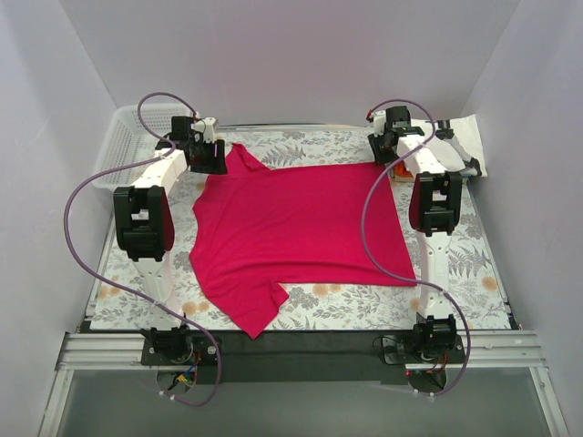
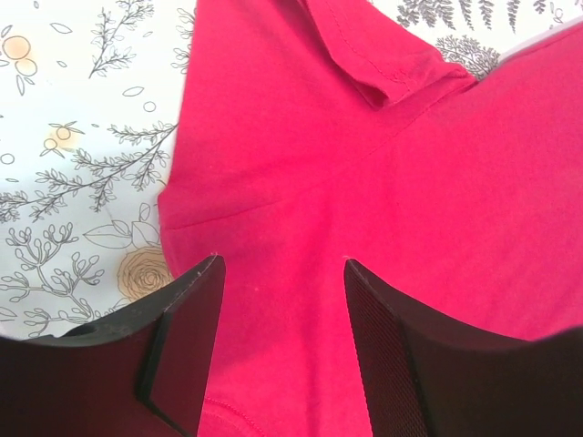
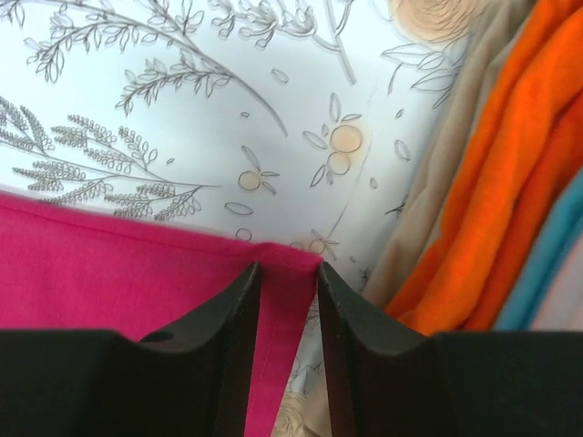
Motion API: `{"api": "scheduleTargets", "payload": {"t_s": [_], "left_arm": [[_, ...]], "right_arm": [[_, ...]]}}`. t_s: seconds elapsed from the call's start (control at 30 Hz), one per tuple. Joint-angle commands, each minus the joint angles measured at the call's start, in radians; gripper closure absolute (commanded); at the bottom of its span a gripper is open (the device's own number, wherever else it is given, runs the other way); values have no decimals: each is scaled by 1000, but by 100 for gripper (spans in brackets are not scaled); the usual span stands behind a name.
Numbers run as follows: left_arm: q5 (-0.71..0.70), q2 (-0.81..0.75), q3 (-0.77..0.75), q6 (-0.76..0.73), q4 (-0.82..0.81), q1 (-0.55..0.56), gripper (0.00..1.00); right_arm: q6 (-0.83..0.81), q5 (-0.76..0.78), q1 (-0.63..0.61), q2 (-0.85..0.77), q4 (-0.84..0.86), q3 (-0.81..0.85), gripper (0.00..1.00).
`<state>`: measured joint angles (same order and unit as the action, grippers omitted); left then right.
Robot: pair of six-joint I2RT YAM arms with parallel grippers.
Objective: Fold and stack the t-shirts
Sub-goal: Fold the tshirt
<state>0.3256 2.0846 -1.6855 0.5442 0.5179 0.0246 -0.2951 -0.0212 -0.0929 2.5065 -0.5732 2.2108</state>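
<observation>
Gaping half-wide, left hand [image 2: 282, 264] stands released over the crimson t-shirt [image 2: 410, 182]; right hand [image 3: 287, 269], narrowly parted, straddles its corner

No text, label, brand, number or sign can be read in any of the views. The crimson-pink t-shirt [image 1: 301, 228] shows plain cloth with no print. The tablecloth [image 1: 364, 305] carries only a drawn pattern of leaves, sprigs and flowers.
</observation>
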Motion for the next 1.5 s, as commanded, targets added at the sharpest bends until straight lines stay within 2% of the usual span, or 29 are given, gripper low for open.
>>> {"api": "scheduleTargets", "payload": {"t_s": [0.0,0.2,0.37,0.63,0.93,1.3,1.4,1.47], "left_arm": [[-31,-26,-32,10,-24,3,48],[-83,40,-86,19,-25,3,47],[-126,113,-147,31,-22,1,47],[-160,215,-249,13,-4,1,49],[-139,259,-258,5,1,3,51],[-148,362,-353,-10,7,18,57],[-152,370,-349,-16,7,31,62],[-154,371,-341,-20,7,34,71]], "right_arm": [[25,12,2,20,45,-2,66],[27,4,2,38,49,-14,75],[22,0,4,28,49,-34,99],[4,-9,4,-11,50,-49,99],[-7,-22,4,-23,49,-48,99],[-10,-31,2,-12,50,-49,99],[-13,-29,2,-12,49,-51,99],[-16,-29,4,-15,47,-51,99]]}}
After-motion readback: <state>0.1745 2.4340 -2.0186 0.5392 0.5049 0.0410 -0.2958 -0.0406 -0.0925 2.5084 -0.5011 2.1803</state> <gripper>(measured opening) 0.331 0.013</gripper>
